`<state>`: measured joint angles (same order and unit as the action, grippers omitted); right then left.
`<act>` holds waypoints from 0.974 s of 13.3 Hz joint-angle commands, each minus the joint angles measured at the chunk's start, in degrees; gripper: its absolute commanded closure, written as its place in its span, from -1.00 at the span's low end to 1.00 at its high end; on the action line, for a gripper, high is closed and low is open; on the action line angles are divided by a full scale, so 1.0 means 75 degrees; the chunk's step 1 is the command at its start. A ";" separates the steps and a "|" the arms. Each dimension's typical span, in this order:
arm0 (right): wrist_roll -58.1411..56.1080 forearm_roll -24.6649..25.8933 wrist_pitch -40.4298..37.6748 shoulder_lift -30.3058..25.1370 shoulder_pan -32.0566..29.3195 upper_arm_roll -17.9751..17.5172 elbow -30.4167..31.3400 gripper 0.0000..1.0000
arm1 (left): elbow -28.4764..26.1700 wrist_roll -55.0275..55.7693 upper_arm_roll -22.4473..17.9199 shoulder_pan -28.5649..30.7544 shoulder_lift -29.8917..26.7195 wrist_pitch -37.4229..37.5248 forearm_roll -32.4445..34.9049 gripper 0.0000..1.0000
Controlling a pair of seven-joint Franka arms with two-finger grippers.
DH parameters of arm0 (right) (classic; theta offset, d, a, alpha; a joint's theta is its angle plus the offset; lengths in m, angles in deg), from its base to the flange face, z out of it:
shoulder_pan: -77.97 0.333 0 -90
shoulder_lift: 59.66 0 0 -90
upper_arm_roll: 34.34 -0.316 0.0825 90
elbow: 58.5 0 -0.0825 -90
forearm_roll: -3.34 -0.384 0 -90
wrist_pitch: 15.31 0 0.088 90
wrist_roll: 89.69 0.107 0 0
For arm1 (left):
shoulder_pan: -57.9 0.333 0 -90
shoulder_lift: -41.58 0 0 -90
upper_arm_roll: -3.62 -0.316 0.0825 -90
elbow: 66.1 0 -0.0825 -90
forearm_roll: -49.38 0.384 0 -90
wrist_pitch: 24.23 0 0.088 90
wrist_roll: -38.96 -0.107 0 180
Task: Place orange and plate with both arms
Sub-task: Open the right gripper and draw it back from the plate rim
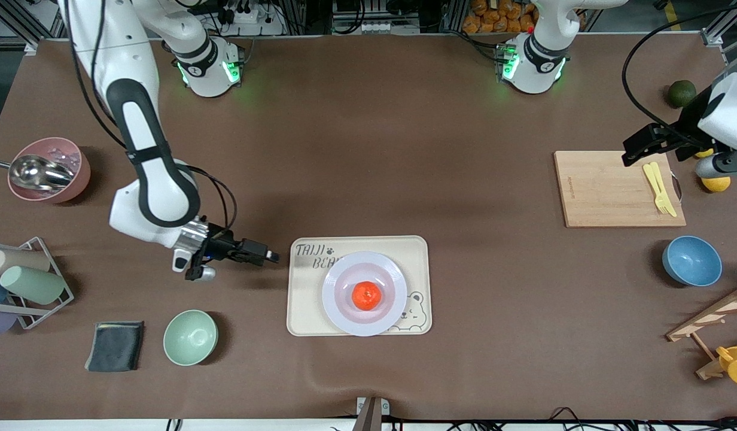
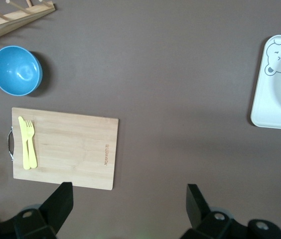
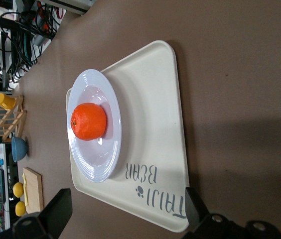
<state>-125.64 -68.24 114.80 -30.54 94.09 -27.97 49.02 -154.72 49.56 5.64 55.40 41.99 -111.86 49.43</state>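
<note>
We see the orange (image 1: 366, 296) resting in the middle of the plate (image 1: 387, 317), and the plate in turn sitting on the cream bear tray (image 1: 308, 311), which lies on the brown desk (image 1: 404, 149) toward the front camera's edge. We judge the stacking deliberate: the tray marks the target, the plate's shallow well keeps the round fruit from rolling, and so both placements look done. The right pincer (image 1: 267, 256) hangs low just beside the tray's edge at the right arm's end, its fingers spread apart and holding nothing; in the right wrist view the fruit, plate and tray lie squarely ahead of those open fingers, which we read as a release and a step clear of the tray. The left pincer (image 1: 637, 145) hovers over the wooden cutting board (image 1: 608, 191) at the left arm's end, well apart from the tray, fingers likewise apart and empty, and that arm waits. On the board lie a yellow fork and knife (image 1: 660, 187); a blue bowl (image 1: 691, 261) stands nearer the camera than the board, a green bowl (image 1: 190, 337) nearer than the right pincer.
</note>
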 commanded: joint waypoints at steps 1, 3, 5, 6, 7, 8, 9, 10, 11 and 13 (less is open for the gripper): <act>-0.0023 0.1335 -0.0750 -0.0238 -0.0788 -0.0135 -0.0154 -1.00 | -0.0103 -0.0206 0.0024 0.0098 -0.0183 0.0118 -0.0053 -1.00; 0.0081 0.2238 -0.1665 -0.0471 -0.1083 -0.0030 -0.0401 -1.00 | -0.0091 -0.0217 0.0012 0.0109 -0.0183 0.0118 -0.0053 -1.00; 0.0316 0.3502 -0.2076 -0.0613 -0.1433 0.0053 -0.0634 -1.00 | -0.0068 -0.0358 0.0012 0.0156 -0.0160 0.0107 -0.0053 -1.00; 0.0329 0.4251 -0.2148 -0.0660 -0.1597 0.0053 -0.0787 -1.00 | -0.0068 -0.0370 0.0012 0.0156 -0.0136 0.0107 -0.0053 -1.00; 0.0317 0.4862 -0.2149 -0.0881 -0.1715 0.0053 -0.0777 -1.00 | -0.0068 -0.0370 0.0024 0.0133 -0.0125 0.0083 -0.0053 -1.00; 0.0329 0.5274 -0.2183 -0.1127 -0.1774 0.0053 -0.0754 -1.00 | -0.0068 -0.0370 0.0035 0.0133 -0.0113 0.0095 -0.0053 -1.00; 0.0340 0.5649 -0.2277 -0.1419 -0.1856 0.0065 -0.0719 -1.00 | -0.0068 -0.0370 0.0047 0.0145 -0.0124 0.0095 -0.0053 -1.00; 0.0410 0.6024 -0.2533 -0.1712 -0.1869 0.0088 -0.0695 -1.00 | -0.0068 -0.0382 0.0047 0.0145 -0.0113 0.0083 -0.0053 -1.00; 0.0677 0.6446 -0.2756 -0.2040 -0.1880 0.0100 -0.0695 -1.00 | -0.0068 -0.0370 0.0059 0.0133 -0.0101 0.0095 -0.0053 -1.00; 0.1450 0.7197 -0.3399 -0.2777 -0.2113 0.0065 -0.0695 -1.00 | -0.0079 -0.0370 0.0082 0.0110 -0.0078 0.0072 -0.0053 -1.00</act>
<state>-119.50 -19.05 92.98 -44.90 80.33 -26.56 42.24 -154.91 47.98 5.89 56.02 41.84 -111.63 49.43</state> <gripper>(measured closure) 0.000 0.000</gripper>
